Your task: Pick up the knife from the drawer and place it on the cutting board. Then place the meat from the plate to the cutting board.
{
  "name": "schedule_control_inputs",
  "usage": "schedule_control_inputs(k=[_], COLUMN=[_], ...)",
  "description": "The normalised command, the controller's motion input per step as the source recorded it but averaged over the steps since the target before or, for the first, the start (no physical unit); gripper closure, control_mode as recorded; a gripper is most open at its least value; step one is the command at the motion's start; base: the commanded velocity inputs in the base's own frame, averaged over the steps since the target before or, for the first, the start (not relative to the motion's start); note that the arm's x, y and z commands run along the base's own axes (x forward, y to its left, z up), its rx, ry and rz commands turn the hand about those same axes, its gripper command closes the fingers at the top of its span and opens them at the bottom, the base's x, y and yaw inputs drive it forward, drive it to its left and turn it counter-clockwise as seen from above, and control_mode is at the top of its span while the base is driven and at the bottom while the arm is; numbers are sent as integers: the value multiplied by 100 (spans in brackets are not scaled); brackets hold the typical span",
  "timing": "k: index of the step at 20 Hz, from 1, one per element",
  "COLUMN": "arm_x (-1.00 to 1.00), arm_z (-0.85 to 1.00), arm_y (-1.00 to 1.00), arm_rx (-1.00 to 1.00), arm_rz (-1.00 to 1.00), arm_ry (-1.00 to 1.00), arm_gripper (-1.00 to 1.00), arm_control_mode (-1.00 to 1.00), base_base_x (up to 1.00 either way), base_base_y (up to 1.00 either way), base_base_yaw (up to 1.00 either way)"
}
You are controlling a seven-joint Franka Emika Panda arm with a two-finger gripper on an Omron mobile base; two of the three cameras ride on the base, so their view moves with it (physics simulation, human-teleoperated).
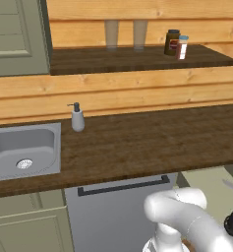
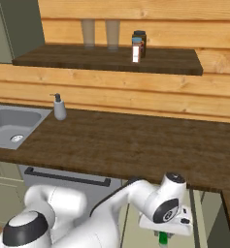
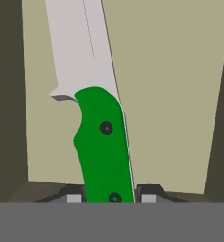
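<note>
The knife (image 3: 101,137) has a bright green handle and a broad grey blade. It points away from my hand over the pale floor of the open drawer (image 3: 179,94). My gripper (image 3: 108,198) is shut on the butt end of the handle, one fingertip on each side. In the right base view my hand reaches down into the drawer (image 2: 206,213) below the counter edge. A bit of the green knife (image 2: 162,238) handle shows under the hand. I cannot tell whether the blade rests on the drawer floor. The cutting board, the meat and the plate are out of view.
A dark wooden counter (image 1: 137,142) runs across, with a steel sink (image 1: 22,147) at the left and a soap dispenser (image 1: 77,118) beside it. A shelf above carries jars (image 1: 174,43). A dishwasher front with a dark handle (image 1: 123,186) is left of the drawer (image 1: 206,189).
</note>
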Motion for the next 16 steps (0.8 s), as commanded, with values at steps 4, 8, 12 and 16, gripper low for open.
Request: schedule_control_inputs(k=[4, 8, 12, 16], arm_x=[-54, -21, 34, 71], arm_z=[58, 69, 89, 95], arm_y=[8, 25, 44, 45], arm_rx=[2, 1, 0, 0], arm_rz=[0, 0, 0, 0], arm_ry=[-29, -32, -21, -5], arm_gripper=[100, 100, 100, 100], arm_control_mode=[-100, -100, -100, -100], base_base_x=[0, 0, 0, 0], base_base_y=[0, 0, 0, 0], base_base_yaw=[0, 0, 0, 0])
